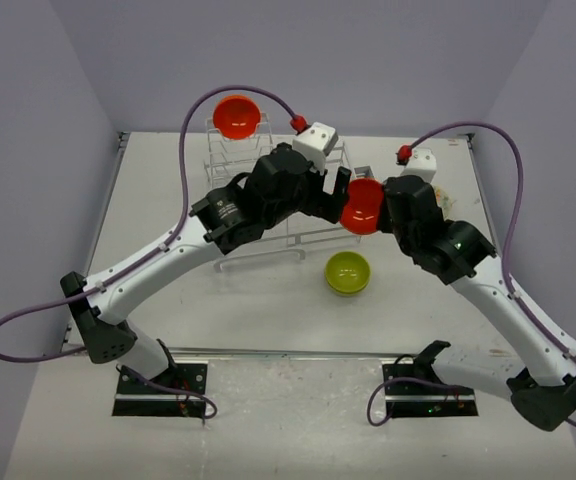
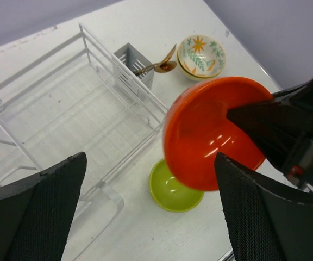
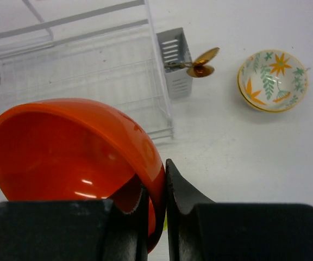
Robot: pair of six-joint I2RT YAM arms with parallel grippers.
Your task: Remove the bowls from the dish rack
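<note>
Nearest me: green bowl point(image 1: 348, 272) upright on the table point(image 1: 168, 310), already out of the rack, between the two arms.

Just past and above it: held orange bowl point(image 3: 75, 147), off the table and tipped on edge. Its mouth faces up and away from the rack. My right gripper point(image 3: 155, 190) is pinched on its rim, one finger inside and one outside, jaws narrow. My left gripper point(image 2: 150, 162) is wide; the fingers point(image 2: 48, 206) straddle the view and don't touch the bowl.

Key relation: the bowl hangs from the right gripper on its left side, outside the near right corner of the dish rack point(image 2: 118, 114). In the left wrist view the green bowl sits under its lower edge. My read is that set-down belongs to the right arm and needs a shift to bare table, or the bowls collide or nest.

Further out: cutlery basket point(image 3: 176, 62) with a gold spoon point(image 3: 202, 62), and the flower bowl point(image 3: 273, 80) on the table beyond the rack's right end.

Farthest: second orange bowl point(image 1: 236, 116) up in the rack's tall far section, on the left side. The left arm is nearer, and free.
</note>
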